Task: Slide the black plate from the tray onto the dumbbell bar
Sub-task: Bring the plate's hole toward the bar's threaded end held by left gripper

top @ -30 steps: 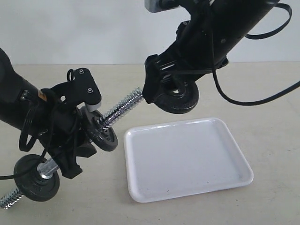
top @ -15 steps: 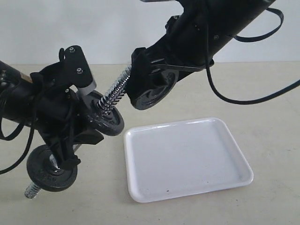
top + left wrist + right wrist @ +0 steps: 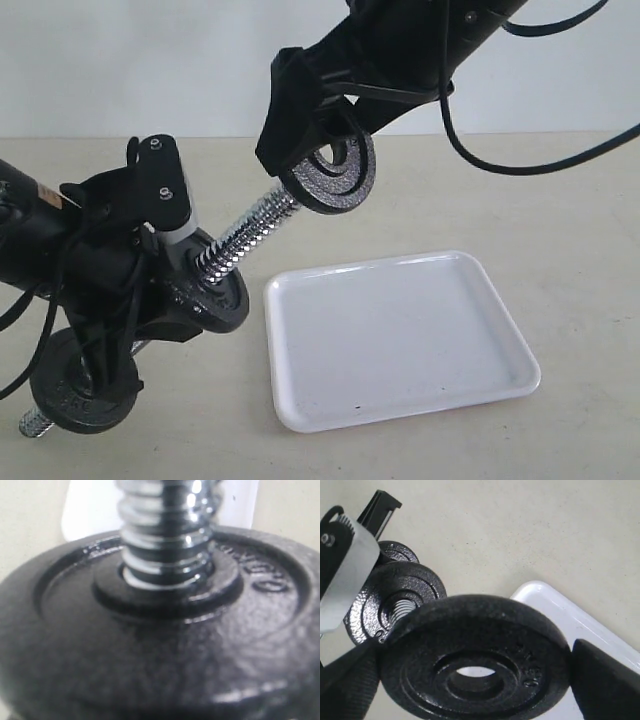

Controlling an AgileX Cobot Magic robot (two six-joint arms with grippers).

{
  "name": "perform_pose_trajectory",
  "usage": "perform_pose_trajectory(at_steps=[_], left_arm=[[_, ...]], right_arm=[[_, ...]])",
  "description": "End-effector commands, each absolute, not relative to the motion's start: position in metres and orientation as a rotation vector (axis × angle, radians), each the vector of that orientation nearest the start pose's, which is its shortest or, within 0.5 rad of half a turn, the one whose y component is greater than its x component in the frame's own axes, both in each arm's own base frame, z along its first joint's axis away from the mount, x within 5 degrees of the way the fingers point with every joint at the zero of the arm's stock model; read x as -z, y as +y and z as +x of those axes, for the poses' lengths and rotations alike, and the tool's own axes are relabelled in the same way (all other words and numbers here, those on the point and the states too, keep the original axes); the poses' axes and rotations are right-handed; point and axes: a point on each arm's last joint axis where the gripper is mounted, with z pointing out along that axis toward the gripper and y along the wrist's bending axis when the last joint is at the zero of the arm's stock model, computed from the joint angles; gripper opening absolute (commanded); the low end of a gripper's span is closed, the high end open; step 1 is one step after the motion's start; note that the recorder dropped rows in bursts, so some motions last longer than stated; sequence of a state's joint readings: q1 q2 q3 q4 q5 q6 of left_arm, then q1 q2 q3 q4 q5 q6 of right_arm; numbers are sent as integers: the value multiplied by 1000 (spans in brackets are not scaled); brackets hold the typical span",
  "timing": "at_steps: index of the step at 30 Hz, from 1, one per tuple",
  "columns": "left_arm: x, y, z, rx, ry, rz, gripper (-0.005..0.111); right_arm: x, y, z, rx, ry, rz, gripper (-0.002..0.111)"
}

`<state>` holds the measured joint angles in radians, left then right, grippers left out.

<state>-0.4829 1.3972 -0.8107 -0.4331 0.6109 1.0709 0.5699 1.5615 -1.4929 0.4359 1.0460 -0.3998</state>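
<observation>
Black plate (image 3: 470, 630) held in the air at the upper tip of the dumbbell bar (image 3: 245, 235), clear of the tray (image 3: 400, 340).

The beige table (image 3: 570, 200) carries the white tray, which has only a few dark specks in it. Left of the tray, the left gripper (image 3: 150, 295) is closed around the middle of the bar and holds it off the table on a slant, threaded end up. Two other discs sit on the bar, one (image 3: 215, 295) just above the grip and one (image 3: 80, 390) below it. The right gripper (image 3: 477, 677) stands wide, its pads clamping the black plate by the rim on opposite sides. The plate is tilted, its lower edge right at the bar's tip. The bar is not through the hole, and the white tray shows through it in the right wrist view.
</observation>
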Motion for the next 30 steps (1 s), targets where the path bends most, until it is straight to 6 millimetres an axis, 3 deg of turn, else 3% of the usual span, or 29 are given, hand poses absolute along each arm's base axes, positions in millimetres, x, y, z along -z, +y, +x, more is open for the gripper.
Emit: perform_pose_trajectory(at_steps=[1,19,30], left_arm=[[-252,-143,226,208,2003,1454,4],[-259,-143,227,191,1970,1409,4],[-264,-146,223,230,1912,1433,4]], right_arm=[[-375,207,264,-636,2263,-1025,0],[-372,209,258,-709,2322,-1051,0],[-358,220,265,-783,2335,-1092,0]])
